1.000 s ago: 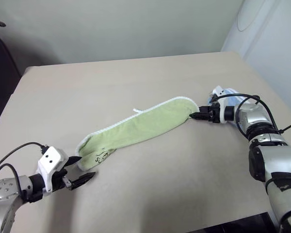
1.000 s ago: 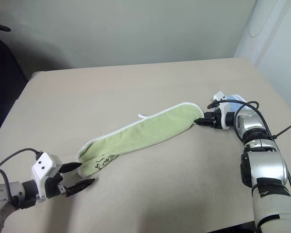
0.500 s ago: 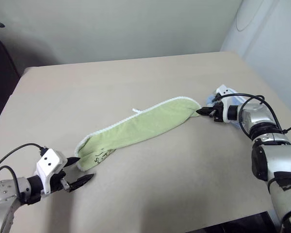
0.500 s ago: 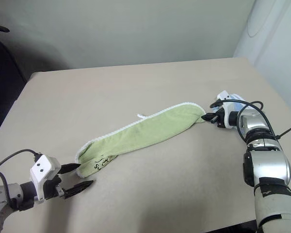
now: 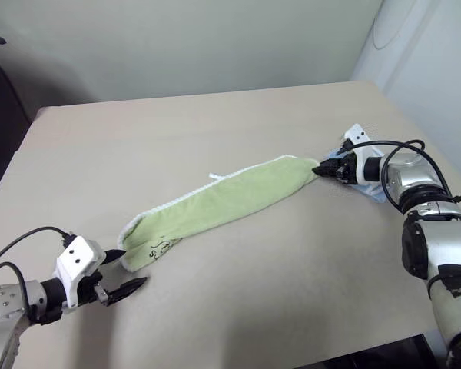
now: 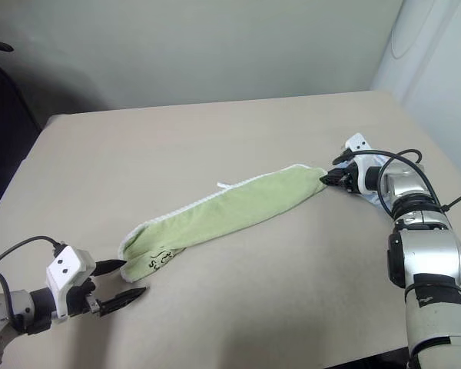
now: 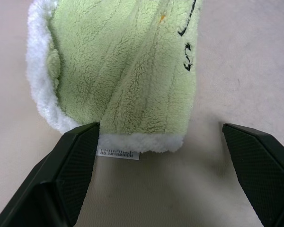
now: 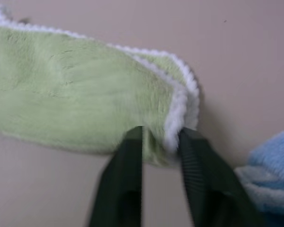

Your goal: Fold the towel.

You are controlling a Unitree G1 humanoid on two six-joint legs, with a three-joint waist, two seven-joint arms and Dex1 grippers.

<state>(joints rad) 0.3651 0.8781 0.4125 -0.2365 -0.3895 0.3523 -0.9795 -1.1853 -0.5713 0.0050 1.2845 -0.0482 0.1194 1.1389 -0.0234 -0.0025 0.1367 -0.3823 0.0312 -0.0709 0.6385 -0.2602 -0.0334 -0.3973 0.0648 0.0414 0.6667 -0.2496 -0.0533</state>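
Left gripper (image 5: pixel 127 270): nearest item, low over the beige table (image 5: pixel 238 307). Fingers (image 7: pixel 71 161) stood spread wide, empty, just short of the towel's near end; it had held that station over the last second.

Towel (image 5: pixel 223 201): light lime-green terry with white edging, lying as a long, narrow, loosely doubled band running diagonally from near left to far right across the table. Printed mark (image 7: pixel 188 52) and a small white sewn label (image 7: pixel 116 154) at the near end; white loop (image 5: pixel 213 176) on the far edge, mid-length.

Right gripper (image 5: pixel 323 168): at the towel's far end. Fingers (image 8: pixel 128 170) stood partly closed astride the white-edged corner. Whether they truly pinched it could not be told. A second before, the tips lay lower, beside the end; half a second before, they were nearly shut; since then the hand had risen slightly.

Light blue cloth (image 8: pixel 270 165): behind the right gripper, apart from the towel.

Assessment: far corner apparently being taken; near end ungrasped. Towel already folded lengthwise.
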